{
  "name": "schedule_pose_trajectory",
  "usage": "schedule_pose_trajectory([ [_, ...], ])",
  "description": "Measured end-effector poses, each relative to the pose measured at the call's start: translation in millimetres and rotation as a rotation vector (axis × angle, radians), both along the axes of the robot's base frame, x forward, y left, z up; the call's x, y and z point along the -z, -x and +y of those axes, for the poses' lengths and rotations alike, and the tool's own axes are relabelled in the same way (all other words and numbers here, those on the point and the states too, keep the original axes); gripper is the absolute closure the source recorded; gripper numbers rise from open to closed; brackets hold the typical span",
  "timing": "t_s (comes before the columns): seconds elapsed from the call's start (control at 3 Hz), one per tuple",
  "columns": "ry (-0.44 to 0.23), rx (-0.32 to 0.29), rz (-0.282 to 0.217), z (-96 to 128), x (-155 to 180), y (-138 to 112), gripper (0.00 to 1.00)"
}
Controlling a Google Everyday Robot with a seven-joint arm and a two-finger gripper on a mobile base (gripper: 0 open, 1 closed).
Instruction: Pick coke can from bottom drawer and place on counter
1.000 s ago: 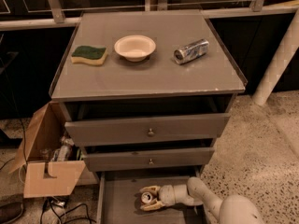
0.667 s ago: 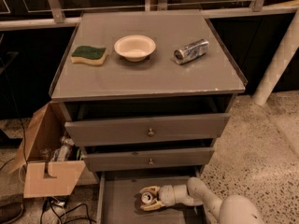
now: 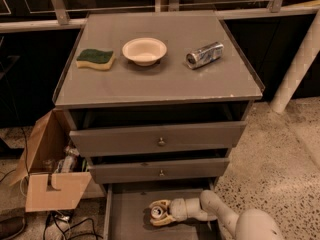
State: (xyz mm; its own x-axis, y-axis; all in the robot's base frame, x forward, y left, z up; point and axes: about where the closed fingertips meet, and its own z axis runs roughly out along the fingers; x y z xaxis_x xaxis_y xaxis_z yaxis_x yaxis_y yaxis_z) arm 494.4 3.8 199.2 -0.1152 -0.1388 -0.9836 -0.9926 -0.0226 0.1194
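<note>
The coke can [image 3: 157, 212], silver top showing, stands near the middle of the pulled-out bottom drawer [image 3: 127, 218]. The gripper [image 3: 158, 214] is at the can there. The grey counter [image 3: 160, 81] lies above the drawer.

No lettering, brand name, number or sign can be read anywhere. The crumpled silver can [image 3: 205, 55] lying on the counter [image 3: 160, 86] shows only glare. The cardboard box [image 3: 50, 191] beside the cabinet has plain sides. The coke can [image 3: 158, 212] shows only its silver top. The gripper [image 3: 156, 214] is down in the bottom drawer [image 3: 127, 219], clasping that can from both sides, and its own casing carries no legible marking
</note>
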Motion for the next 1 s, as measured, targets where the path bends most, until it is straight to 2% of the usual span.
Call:
schedule_pose_trajectory([
  [0.33,-0.015,0.021,0.028,-3.7,-16.8,0.1,1.00],
  [1.0,-0.021,0.061,0.036,-23.4,-75.2,5.3,1.00],
])
